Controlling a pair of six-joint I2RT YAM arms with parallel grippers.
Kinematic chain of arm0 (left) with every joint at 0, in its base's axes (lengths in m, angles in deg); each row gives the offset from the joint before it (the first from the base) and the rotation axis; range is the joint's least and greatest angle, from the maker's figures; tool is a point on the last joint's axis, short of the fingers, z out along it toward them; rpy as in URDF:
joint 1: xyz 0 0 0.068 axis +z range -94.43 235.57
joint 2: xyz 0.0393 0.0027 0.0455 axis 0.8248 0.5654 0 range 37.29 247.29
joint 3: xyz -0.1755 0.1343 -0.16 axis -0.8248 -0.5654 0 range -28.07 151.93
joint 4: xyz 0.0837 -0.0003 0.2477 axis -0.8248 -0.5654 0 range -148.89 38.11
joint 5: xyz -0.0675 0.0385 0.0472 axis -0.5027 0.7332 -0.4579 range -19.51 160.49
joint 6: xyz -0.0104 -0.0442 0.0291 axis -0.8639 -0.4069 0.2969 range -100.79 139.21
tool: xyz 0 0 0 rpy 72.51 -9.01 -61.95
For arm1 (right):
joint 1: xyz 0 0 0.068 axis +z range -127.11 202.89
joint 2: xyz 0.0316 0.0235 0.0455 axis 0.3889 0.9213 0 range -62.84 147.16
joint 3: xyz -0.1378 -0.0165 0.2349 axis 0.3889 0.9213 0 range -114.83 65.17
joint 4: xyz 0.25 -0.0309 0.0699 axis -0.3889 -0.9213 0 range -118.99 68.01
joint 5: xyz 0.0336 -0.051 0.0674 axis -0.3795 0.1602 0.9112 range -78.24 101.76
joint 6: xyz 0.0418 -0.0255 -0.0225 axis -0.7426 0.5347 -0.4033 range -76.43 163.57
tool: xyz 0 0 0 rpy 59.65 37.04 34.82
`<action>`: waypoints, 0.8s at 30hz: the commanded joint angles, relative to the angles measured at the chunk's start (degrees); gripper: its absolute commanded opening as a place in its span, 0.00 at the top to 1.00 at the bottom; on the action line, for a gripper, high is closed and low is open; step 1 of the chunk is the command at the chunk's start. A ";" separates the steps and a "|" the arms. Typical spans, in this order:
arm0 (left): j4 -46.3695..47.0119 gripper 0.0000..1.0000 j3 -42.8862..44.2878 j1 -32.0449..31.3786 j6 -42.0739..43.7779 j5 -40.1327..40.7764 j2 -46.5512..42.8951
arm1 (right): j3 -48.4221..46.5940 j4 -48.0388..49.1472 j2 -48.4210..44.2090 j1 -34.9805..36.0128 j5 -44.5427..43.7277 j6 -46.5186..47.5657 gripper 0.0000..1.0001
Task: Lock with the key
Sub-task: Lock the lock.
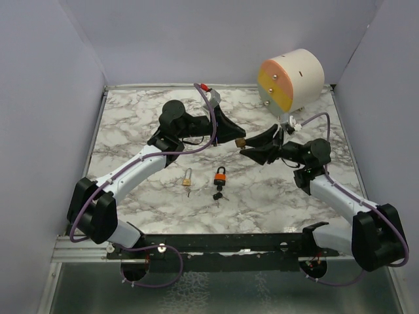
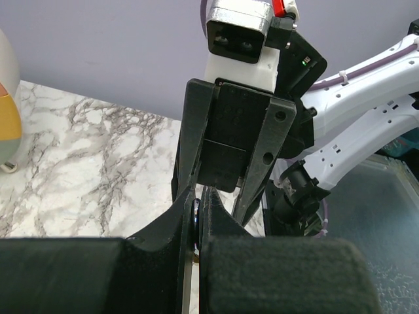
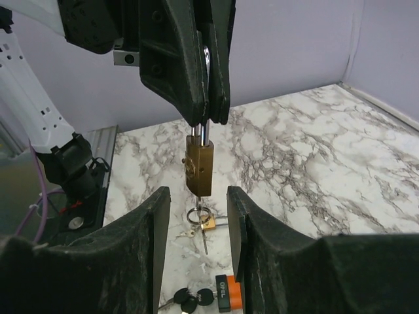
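Note:
A brass padlock (image 3: 198,167) hangs by its shackle in mid-air, with my left gripper (image 3: 207,118) shut on the shackle. A key with a ring (image 3: 200,214) sticks out of the padlock's underside. My right gripper (image 3: 196,226) stands open right below, its fingertips (image 3: 159,209) on either side of the padlock's lower end and apart from it. In the top view the two grippers meet over the table's middle, left (image 1: 236,139) and right (image 1: 250,152), with the padlock (image 1: 241,141) between them. In the left wrist view my left gripper (image 2: 198,216) pinches the thin shackle (image 2: 195,219).
On the marble table (image 1: 131,124) lie a small brass padlock (image 1: 188,176) with a key and an orange padlock (image 1: 220,175) with black keys (image 1: 219,195). A cream drum with an orange-yellow face (image 1: 291,80) stands at the back right. Purple walls enclose the table.

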 commanded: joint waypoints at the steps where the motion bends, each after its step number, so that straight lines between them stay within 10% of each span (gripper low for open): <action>1: 2.76 1.00 0.99 -0.22 -0.59 -1.21 -0.03 | -2.40 -0.64 1.45 1.83 -1.51 2.26 0.62; 6: 2.87 1.00 1.02 -0.24 -0.23 0.35 -0.49 | -3.00 -2.52 2.51 3.04 -1.49 3.53 0.85; 24: 2.86 1.00 0.96 -0.24 1.65 2.93 -2.75 | -3.14 -8.94 1.49 3.49 -4.86 7.83 0.75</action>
